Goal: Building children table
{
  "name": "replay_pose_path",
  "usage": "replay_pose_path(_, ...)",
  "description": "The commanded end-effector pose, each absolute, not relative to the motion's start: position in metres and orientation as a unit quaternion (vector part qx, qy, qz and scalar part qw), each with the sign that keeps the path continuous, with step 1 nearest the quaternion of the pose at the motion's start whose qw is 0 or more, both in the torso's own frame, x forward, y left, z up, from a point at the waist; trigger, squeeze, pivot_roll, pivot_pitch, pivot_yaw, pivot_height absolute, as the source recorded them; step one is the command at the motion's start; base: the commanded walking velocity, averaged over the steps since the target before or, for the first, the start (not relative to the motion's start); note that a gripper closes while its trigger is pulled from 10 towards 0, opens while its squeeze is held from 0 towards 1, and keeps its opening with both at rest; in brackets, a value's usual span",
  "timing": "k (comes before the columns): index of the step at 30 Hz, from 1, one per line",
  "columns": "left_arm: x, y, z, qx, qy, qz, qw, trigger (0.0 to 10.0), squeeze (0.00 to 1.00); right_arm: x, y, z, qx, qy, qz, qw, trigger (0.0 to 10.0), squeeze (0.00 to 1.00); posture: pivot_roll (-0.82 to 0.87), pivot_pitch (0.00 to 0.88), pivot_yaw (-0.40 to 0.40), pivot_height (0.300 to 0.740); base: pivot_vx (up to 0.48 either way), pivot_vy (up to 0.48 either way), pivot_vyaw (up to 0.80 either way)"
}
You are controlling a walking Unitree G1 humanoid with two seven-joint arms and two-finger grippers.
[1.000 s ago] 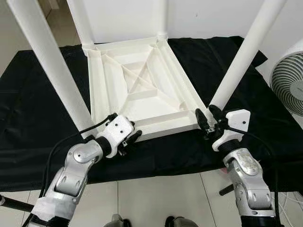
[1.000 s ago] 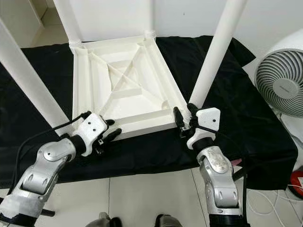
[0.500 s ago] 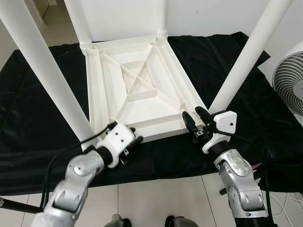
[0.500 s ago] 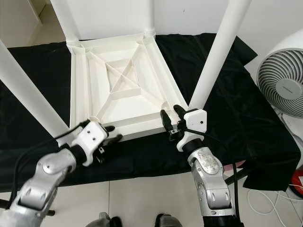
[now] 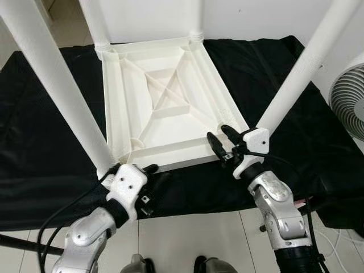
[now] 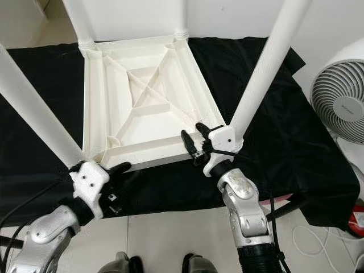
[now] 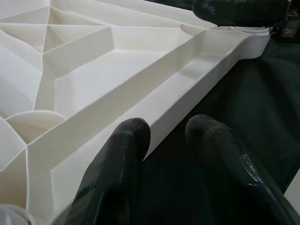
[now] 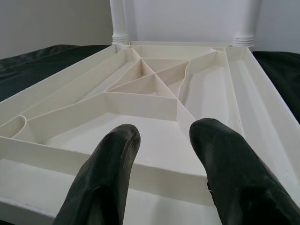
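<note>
A white plastic children's table [image 5: 170, 152] lies upside down on a black cloth [image 5: 45, 148], its ribbed underside facing up. Four white legs stand up from its corners, the near ones being the left leg [image 5: 57, 85] and the right leg [image 5: 301, 74]. My left gripper [image 5: 156, 175] is open, low on the cloth just in front of the near-left corner; its fingers [image 7: 117, 164] lie along the near rim [image 7: 187, 89]. My right gripper [image 5: 216, 132] is open at the near-right corner, beside the right leg's base, with its fingers [image 8: 211, 140] above the near rim [image 8: 140, 173].
The cloth-covered surface ends just behind my grippers, with tiled floor [image 5: 187, 239] below. A white fan [image 5: 348, 102] stands at the right. A white wall rises behind the two far legs [image 5: 96, 23].
The camera has shifted. My left gripper has drawn back from the near-left corner toward me. My right gripper has moved inward from the right leg's base to over the near rim.
</note>
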State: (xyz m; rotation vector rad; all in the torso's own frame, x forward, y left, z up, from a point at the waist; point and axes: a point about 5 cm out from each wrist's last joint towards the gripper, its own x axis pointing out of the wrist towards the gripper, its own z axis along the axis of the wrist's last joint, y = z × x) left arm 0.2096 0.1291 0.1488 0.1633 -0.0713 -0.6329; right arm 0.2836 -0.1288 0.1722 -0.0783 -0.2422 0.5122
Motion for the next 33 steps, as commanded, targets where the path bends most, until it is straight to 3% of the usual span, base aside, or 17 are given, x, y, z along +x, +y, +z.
replay_pose_path(1,0.207,0.144,0.151,0.06,-0.036,-0.208,0.976,10.0,0.0,0.287,-0.125,0.168,-0.037,-0.113,0.265,0.957,10.0,0.0,0.02,0.163,-0.005,0.74,0.0,0.0,0.0)
replay_pose_path(13,0.186,0.175,0.148,0.031,0.004,-0.184,0.982,10.0,0.0,0.298,-0.11,0.167,-0.036,-0.114,0.298,0.947,10.0,0.0,0.07,0.162,-0.032,0.74,0.0,0.0,0.0)
replay_pose_path(21,0.162,0.218,0.142,0.069,0.052,-0.137,0.987,10.0,0.0,0.302,-0.105,0.163,-0.035,-0.114,0.31,0.943,10.0,0.0,0.09,0.155,-0.042,0.74,0.0,0.0,0.0)
replay_pose_path(33,0.158,0.242,0.146,0.094,0.064,-0.095,0.989,10.0,0.0,0.305,-0.101,0.161,-0.033,-0.116,0.322,0.939,10.0,0.0,0.1,0.158,-0.047,0.74,0.0,0.0,0.0)
